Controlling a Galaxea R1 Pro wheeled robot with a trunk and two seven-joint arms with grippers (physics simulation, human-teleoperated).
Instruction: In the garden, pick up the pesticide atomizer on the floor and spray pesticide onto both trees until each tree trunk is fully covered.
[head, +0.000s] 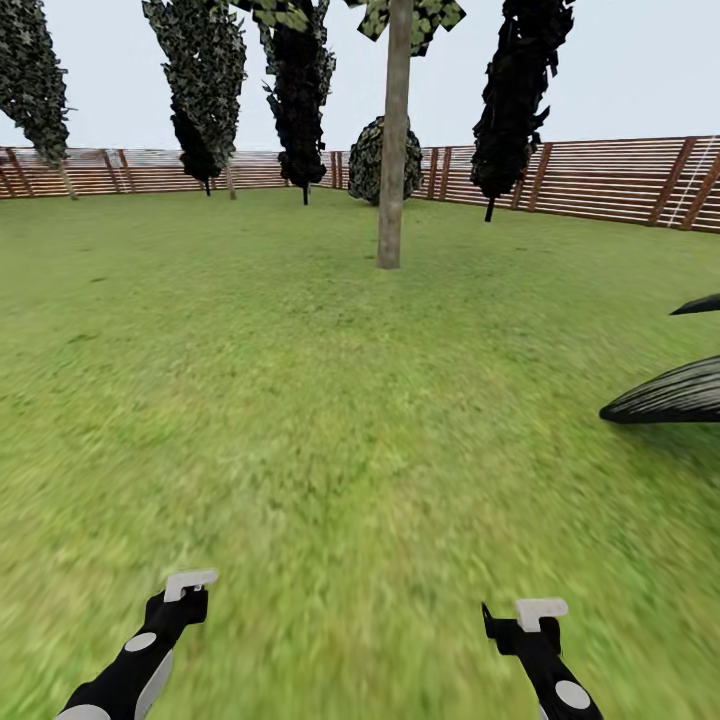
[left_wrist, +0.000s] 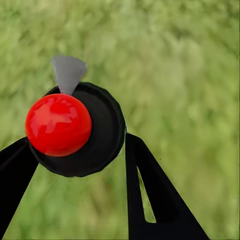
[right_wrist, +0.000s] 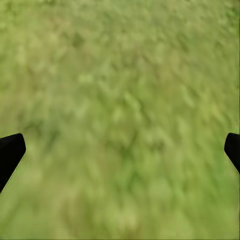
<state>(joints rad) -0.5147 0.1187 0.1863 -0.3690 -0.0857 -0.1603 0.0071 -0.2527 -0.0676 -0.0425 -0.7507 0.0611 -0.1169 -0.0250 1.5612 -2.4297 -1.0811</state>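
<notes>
- No brand, label or writing can be read on anything in the pictures.
- In the left wrist view the left gripper (left_wrist: 80, 165) is clamped on the pesticide atomizer (left_wrist: 75, 130): a round black body with a glossy red ball on it and a small grey cone-shaped nozzle (left_wrist: 68, 72) poking out beyond. The two black fingers (left_wrist: 150, 190) sit tight against its sides, over blurred grass.
- The head view shows the left arm low at about 7 o'clock, ending in a pale bracket (head: 188, 581); from there the atomizer itself is hard to make out, so the grip is read from the wrist camera.
- The right gripper (right_wrist: 120, 150) stands wide apart and empty: its black fingertips (right_wrist: 10, 152) sit at opposite edges of the right wrist view, with bare lawn between. In the head view the right arm (head: 540, 650) sits at about 5 o'clock.
- The head view alone gives the garden: a green lawn (head: 300, 380), and at about 12 o'clock a tree with a smooth grey-brown trunk (head: 393, 140) rising to a blocky leaf crown cut off by the frame, well apart from both arms.
- Behind it stand dark narrow cypresses (head: 300, 90), a rounded bush (head: 372, 160) and a brown slatted fence (head: 600, 180).
- At 3 o'clock dark ribbed fronds (head: 670, 392) reach in, possibly a palm's.
</notes>
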